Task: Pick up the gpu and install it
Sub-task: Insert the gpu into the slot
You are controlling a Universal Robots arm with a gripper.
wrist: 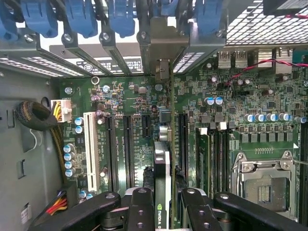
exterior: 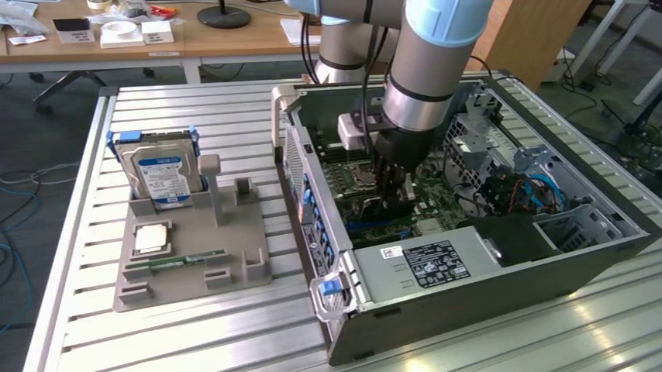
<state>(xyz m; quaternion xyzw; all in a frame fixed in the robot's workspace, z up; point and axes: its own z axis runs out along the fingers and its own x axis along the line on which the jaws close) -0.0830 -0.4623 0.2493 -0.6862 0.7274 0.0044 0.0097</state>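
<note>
**GPU held edge-on over the motherboard**

Nearest the wrist camera, the gripper (wrist: 163, 207) is clenched on the gpu (wrist: 162, 168), its two black fingers (wrist: 140, 211) pressing either face of the card, which is seen edge-on with a green logo on its shroud. The card stands upright above the motherboard (wrist: 130, 101), running toward the metal end bracket (wrist: 162, 43) at the case's rear slot openings; whether its lower edge has seated in a slot is hard to tell from here.

In the exterior view the arm (exterior: 429, 70) reaches straight down into the open computer case (exterior: 466, 232), the gripper (exterior: 391, 198) low over the board. At nine o'clock from the case, a grey holder tray (exterior: 186, 267) on the desk (exterior: 207, 333) carries a hard drive (exterior: 160, 170) standing upright and a memory stick (exterior: 176, 262) standing on its long edge.
</note>
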